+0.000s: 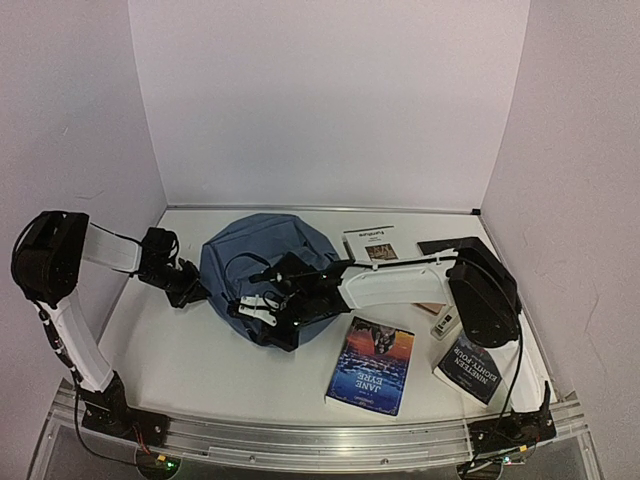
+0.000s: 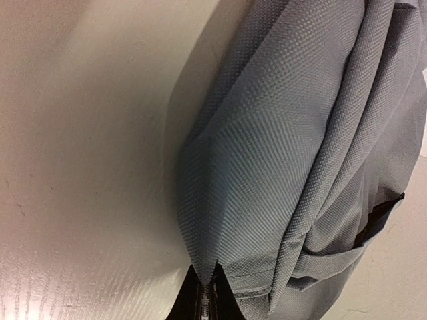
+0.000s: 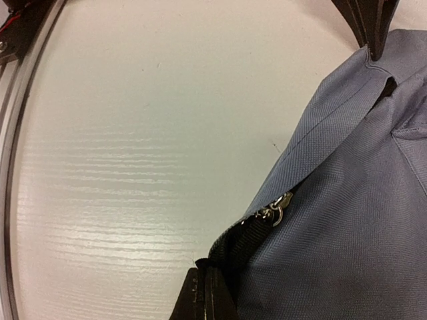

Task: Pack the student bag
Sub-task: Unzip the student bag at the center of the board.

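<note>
The slate-blue student bag lies on the table left of centre. My left gripper is at its left edge; in the left wrist view its jaws are shut, pinching a fold of the bag's fabric. My right gripper reaches across to the bag's near side. In the right wrist view its jaws are shut on the black pull strap of the zipper slider. The bag's inside is hidden.
A "Jane Eyre" book lies near the front, a "Nineteen Eighty-Four" book at front right, a white booklet and a dark flat item at the back right. The table's metal front rail is close.
</note>
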